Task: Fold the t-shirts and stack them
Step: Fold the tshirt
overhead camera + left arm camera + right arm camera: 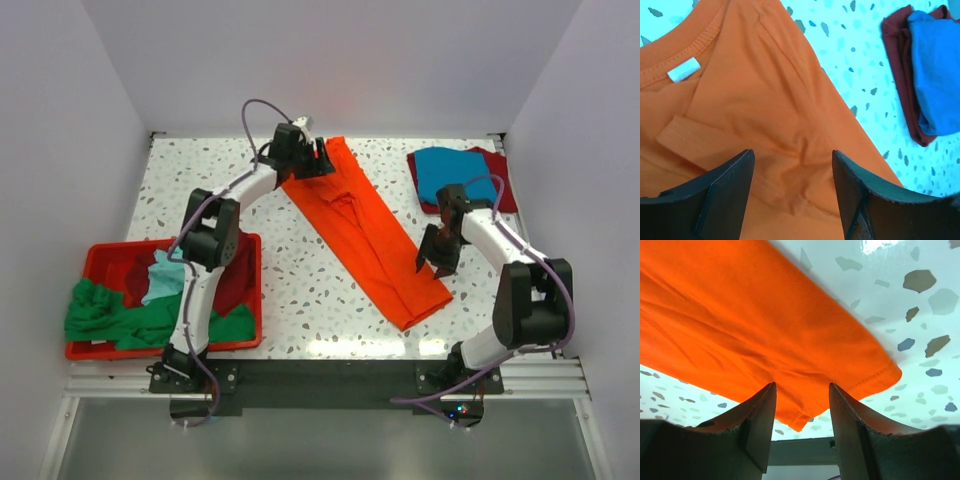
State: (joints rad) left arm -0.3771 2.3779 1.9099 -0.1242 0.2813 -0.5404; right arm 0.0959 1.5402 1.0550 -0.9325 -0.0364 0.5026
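From above, the orange t-shirt [370,235] lies folded into a long soft strip, running slantwise from far centre to near right on the speckled table [300,290]. The left gripper [320,160] hangs over its far end and the right gripper [436,258] stands at its near right edge. At far right a blue t-shirt [450,172] lies on a dark red t-shirt [416,168]. The red bin [105,262] at near left holds a crumpled green t-shirt [110,315] and a light teal t-shirt [165,280], partly hidden by the arm.

The left wrist view shows dark fingers [720,195] spread open above creased orange cloth, with the ribbed collar [695,35] and a white label [684,69]. The blue and dark red pile is cut off at the right.

In the right wrist view the jaws stand apart with nothing clamped, the stitched hem [875,380] lying just beyond them.
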